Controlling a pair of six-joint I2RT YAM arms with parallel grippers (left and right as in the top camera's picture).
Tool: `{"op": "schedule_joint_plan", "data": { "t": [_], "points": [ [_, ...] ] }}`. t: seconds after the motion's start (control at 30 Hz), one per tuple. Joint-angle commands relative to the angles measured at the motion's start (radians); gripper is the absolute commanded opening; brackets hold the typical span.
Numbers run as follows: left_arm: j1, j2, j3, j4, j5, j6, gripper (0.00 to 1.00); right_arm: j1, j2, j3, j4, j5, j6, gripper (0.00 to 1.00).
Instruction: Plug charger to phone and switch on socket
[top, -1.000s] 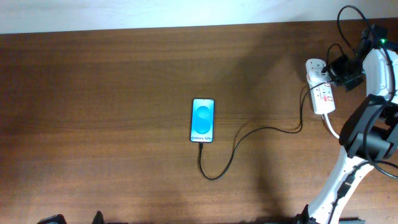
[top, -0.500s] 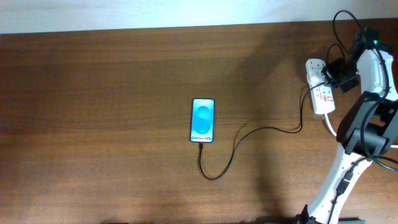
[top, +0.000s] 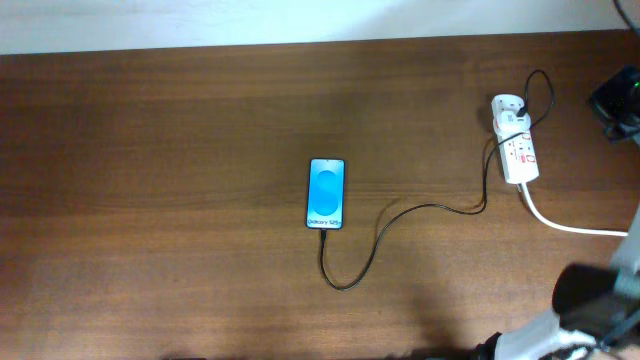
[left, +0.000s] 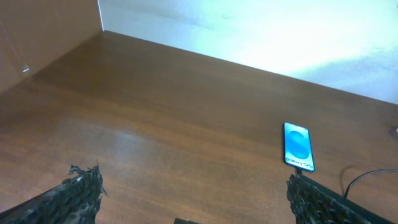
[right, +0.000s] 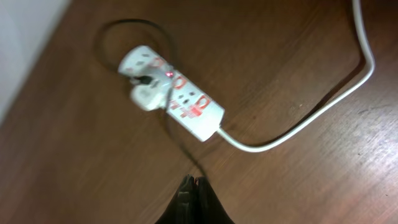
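Note:
The phone (top: 327, 194) lies face up mid-table with its blue screen lit; it also shows in the left wrist view (left: 298, 145). The black charger cable (top: 420, 208) runs from the phone's bottom edge, loops, and reaches the white socket strip (top: 515, 145) at the far right. In the right wrist view the socket strip (right: 174, 93) shows a red glow by its switches and a white plug (right: 148, 96) in it. My right gripper (right: 194, 186) is shut and empty, held above the table short of the strip; it sits at the overhead's right edge (top: 615, 100). My left gripper (left: 196, 199) is open and empty.
The strip's thick white power cord (right: 311, 124) curves off to the right across the table (top: 150, 200). A pale wall runs along the table's far edge (top: 300, 20). Part of the right arm (top: 590, 300) shows at the bottom right.
My right arm has pulled back from the socket strip toward the right edge, leaving the strip uncovered. The phone and the cable have not moved.

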Motion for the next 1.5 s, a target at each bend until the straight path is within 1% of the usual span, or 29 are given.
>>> {"op": "schedule_joint_plan", "data": {
  "t": [0.0, 0.07, 0.13, 0.2, 0.27, 0.3, 0.37, 0.4, 0.43, 0.5, 0.57, 0.63, 0.67, 0.77, 0.83, 0.9, 0.93, 0.97, 1.03, 1.1, 1.2, 1.3, 1.47],
  "points": [
    [0.002, -0.009, 0.005, 0.028, 0.019, -0.014, 0.99, 0.06, -0.115, 0.004, -0.031, 0.019, -0.015, 0.04],
    [0.002, -0.009, 0.005, 0.059, 0.072, -0.014, 0.99, 0.066, -0.184, 0.004, -0.055, 0.018, -0.014, 0.04],
    [0.002, -0.009, 0.003, 0.121, 0.122, -0.015, 0.99, 0.066, -0.235, 0.004, -0.043, 0.018, -0.014, 0.04],
    [0.002, -0.009, -0.046, 0.23, 0.072, -0.018, 0.99, 0.066, -0.296, 0.004, -0.029, 0.009, -0.013, 0.04],
    [0.002, -0.009, -0.135, 0.359, 0.068, -0.031, 0.99, 0.066, -0.349, 0.004, -0.013, -0.037, -0.014, 0.04],
    [0.002, -0.009, -0.192, 0.436, 0.068, -0.058, 0.99, 0.065, -0.374, 0.004, -0.003, -0.055, -0.014, 0.04],
    [0.002, -0.009, -0.373, 0.663, 0.068, -0.119, 0.99, 0.065, -0.441, 0.004, 0.037, -0.065, -0.014, 0.04],
    [0.002, -0.009, -0.478, 0.773, 0.067, -0.119, 0.99, 0.065, -0.464, 0.005, 0.056, -0.066, -0.013, 0.04],
    [0.002, -0.009, -0.542, 0.836, 0.068, -0.119, 0.99, 0.064, -0.473, 0.01, 0.069, -0.066, -0.014, 0.04],
    [0.002, -0.009, -0.742, 1.035, 0.071, -0.119, 0.99, 0.064, -0.475, 0.03, 0.087, -0.067, -0.014, 0.04],
    [0.002, -0.009, -0.911, 1.201, 0.071, -0.119, 0.99, 0.064, -0.475, 0.064, 0.095, -0.074, -0.003, 0.04],
    [0.002, -0.009, -1.052, 1.358, 0.071, -0.119, 0.99, 0.064, -0.475, 0.118, 0.117, -0.164, -0.003, 0.04],
    [0.002, -0.009, -1.096, 1.41, 0.071, -0.119, 0.99, 0.064, -0.475, 0.14, 0.133, -0.202, -0.003, 0.05],
    [0.002, -0.009, -1.256, 1.604, 0.071, -0.119, 0.99, 0.064, -0.476, 0.235, 0.235, -0.331, -0.001, 0.11],
    [0.002, -0.009, -1.297, 1.636, 0.071, -0.119, 0.99, 0.064, -0.484, 0.27, 0.326, -0.408, 0.053, 0.16],
    [0.002, -0.009, -1.302, 1.616, 0.07, -0.119, 0.99, 0.065, -0.496, 0.296, 0.422, -0.475, 0.065, 0.17],
    [0.002, -0.009, -1.302, 1.609, 0.068, -0.119, 0.99, 0.065, -0.501, 0.303, 0.434, -0.489, 0.065, 0.17],
    [0.002, -0.009, -1.302, 1.605, 0.066, -0.118, 0.99, 0.065, -0.511, 0.307, 0.43, -0.501, 0.065, 0.18],
    [0.002, -0.009, -1.302, 1.589, 0.056, -0.118, 0.99, 0.065, -0.529, 0.307, 0.388, -0.503, 0.064, 0.21],
    [0.002, -0.009, -1.302, 1.522, 0.025, -0.118, 0.99, 0.065, -0.546, 0.306, 0.386, -0.503, 0.062, 0.27],
    [0.002, -0.005, -1.302, 1.522, 0.026, -0.118, 0.99, 0.065, -0.559, 0.306, 0.375, -0.502, 0.061, 0.32],
    [0.002, -0.005, -1.302, 1.522, 0.026, -0.119, 0.99, 0.065, -0.561, 0.304, 0.367, -0.502, 0.061, 0.34],
    [0.002, -0.005, -1.302, 1.522, 0.026, -0.118, 0.99, 0.065, -0.563, 0.304, 0.348, -0.502, 0.061, 0.34]
  ]
}}
